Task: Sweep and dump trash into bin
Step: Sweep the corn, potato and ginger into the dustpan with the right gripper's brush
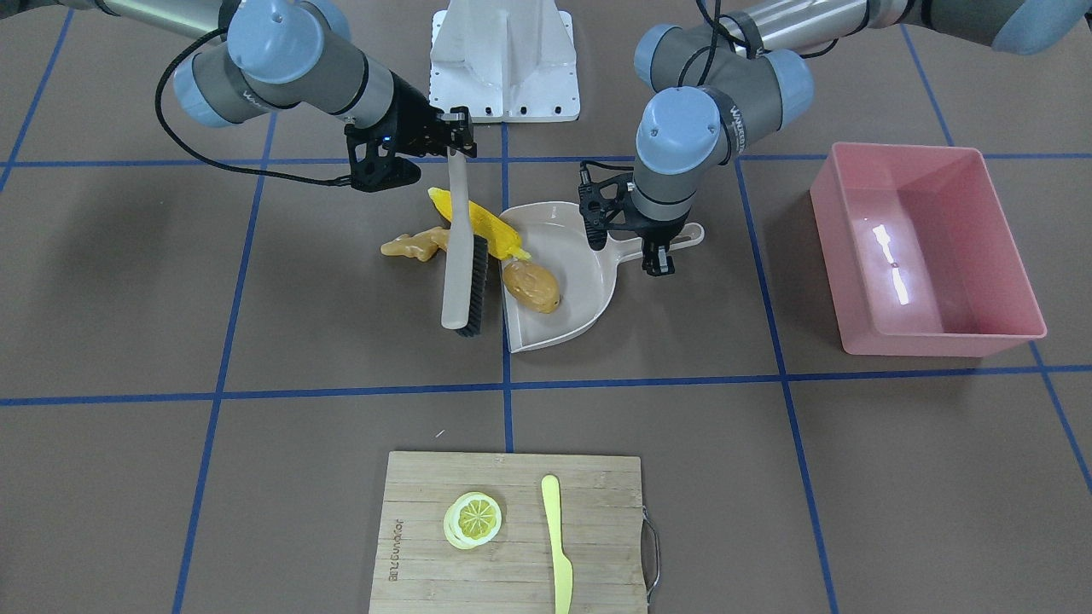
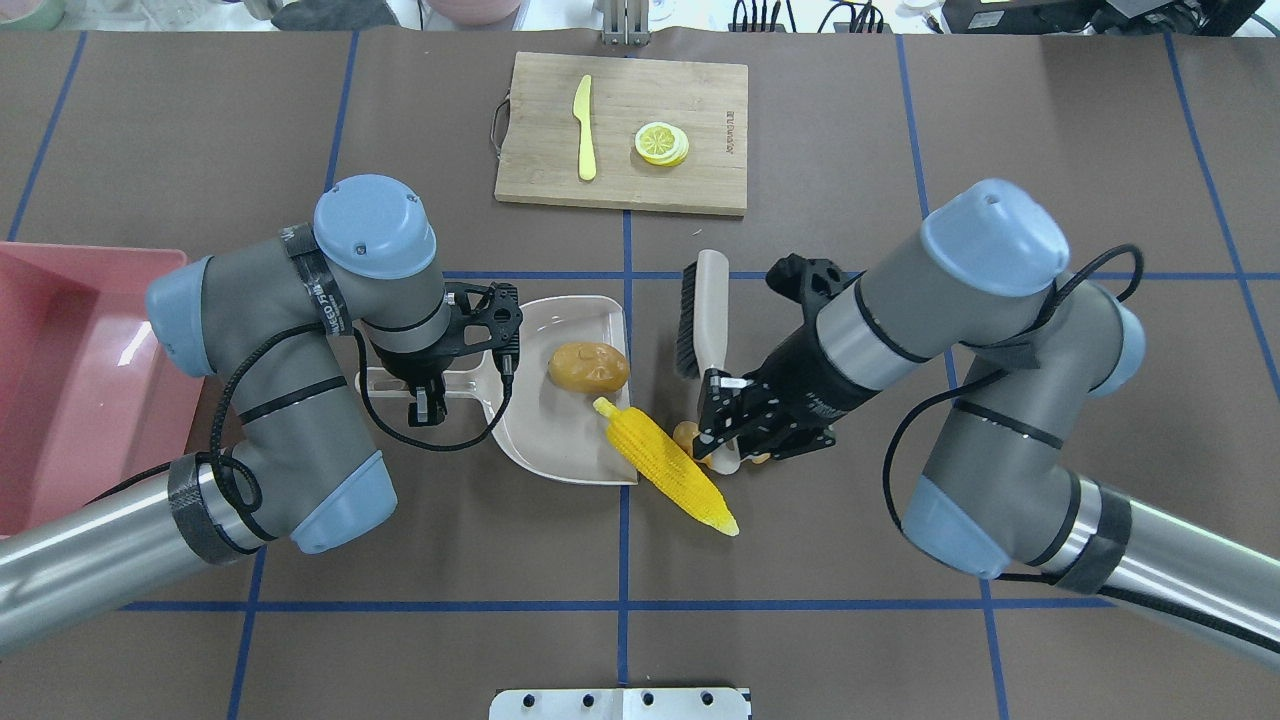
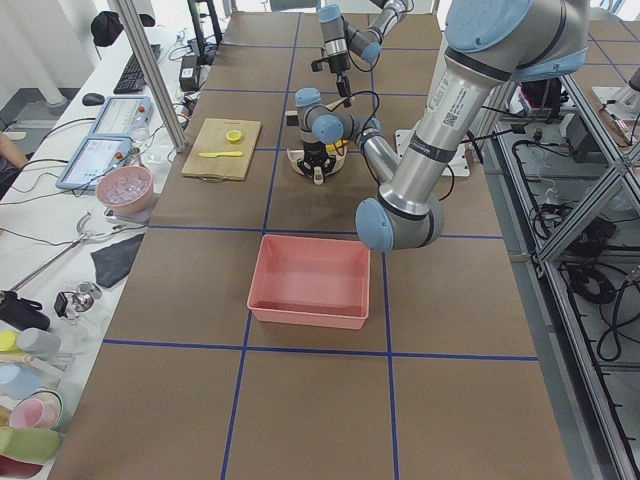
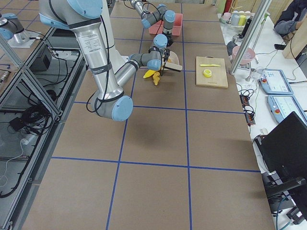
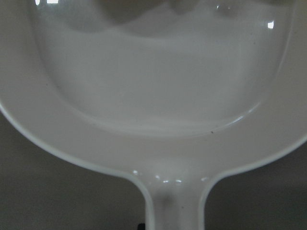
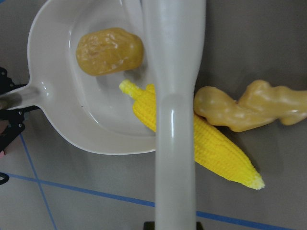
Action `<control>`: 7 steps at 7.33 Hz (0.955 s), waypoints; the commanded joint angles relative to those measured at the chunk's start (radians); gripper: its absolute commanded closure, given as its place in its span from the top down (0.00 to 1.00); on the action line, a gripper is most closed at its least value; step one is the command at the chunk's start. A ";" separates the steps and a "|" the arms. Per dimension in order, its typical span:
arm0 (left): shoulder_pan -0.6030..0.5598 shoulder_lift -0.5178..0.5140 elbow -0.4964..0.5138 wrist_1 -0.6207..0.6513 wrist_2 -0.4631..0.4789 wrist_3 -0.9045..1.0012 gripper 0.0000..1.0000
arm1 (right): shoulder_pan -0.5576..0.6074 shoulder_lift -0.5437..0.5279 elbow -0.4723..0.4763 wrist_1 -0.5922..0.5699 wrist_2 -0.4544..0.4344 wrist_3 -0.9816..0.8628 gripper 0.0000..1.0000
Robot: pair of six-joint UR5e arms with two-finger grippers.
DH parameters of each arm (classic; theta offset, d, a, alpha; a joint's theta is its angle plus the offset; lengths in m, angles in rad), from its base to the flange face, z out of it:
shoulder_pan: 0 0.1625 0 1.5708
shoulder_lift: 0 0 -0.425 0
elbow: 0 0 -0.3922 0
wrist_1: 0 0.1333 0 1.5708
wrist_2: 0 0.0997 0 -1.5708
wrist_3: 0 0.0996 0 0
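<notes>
R gripper [image 1: 461, 141]: upper left of ctr in front view; fingers clenched on top end of brush [image 1: 455, 256] handle
Brush pos: hangs down-frame from that grip, black bristles facing the dustpan [image 1: 576, 251], just left of pan's open lip; can't tell if bristles touch table [image 1: 341, 358]
L gripper [image 1: 658, 258]: right of ctr, pointing down, fingers closed on pan's handle; wrist cam shows handle running in at bottom ctr, fingers themselves out of shot
Potato [image 1: 531, 286]: inside pan, near the open lip
Corn cob [image 1: 483, 223]: lies diagonal, one tip over pan's lip, rest on table; brush handle crosses over it
Ginger root [image 1: 413, 244]: on table left of brush, outside pan, against corn's side
Bin [image 1: 926, 341]: pink tub at right of front view, well apart from pan; light glare on its floor
Cutting board [image 1: 512, 486]: bottom ctr, w/ lemon slice [image 1: 472, 519] and yellow knife [image 1: 558, 546] on it, apart from each other
</notes>
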 commanded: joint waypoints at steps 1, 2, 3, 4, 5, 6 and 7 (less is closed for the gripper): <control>0.000 -0.011 0.012 0.000 0.000 0.002 0.00 | 0.062 -0.117 0.060 0.001 0.054 -0.019 0.00; 0.000 -0.014 0.018 0.000 0.000 0.002 0.00 | 0.058 -0.191 0.107 0.004 0.053 -0.013 0.00; 0.000 -0.014 0.020 0.000 0.000 0.002 0.00 | 0.033 -0.242 0.153 0.004 0.053 -0.006 0.00; 0.001 -0.014 0.020 0.000 0.000 0.002 0.00 | -0.013 -0.270 0.171 0.004 0.053 -0.006 0.00; 0.003 -0.014 0.018 0.000 0.000 0.002 0.00 | -0.053 -0.275 0.180 0.004 0.053 0.002 0.00; 0.003 -0.014 0.017 0.000 0.000 0.005 0.00 | -0.097 -0.288 0.197 0.004 0.042 0.016 0.00; 0.003 -0.014 0.012 0.000 0.002 0.006 0.00 | -0.144 -0.287 0.197 0.004 0.033 0.039 0.00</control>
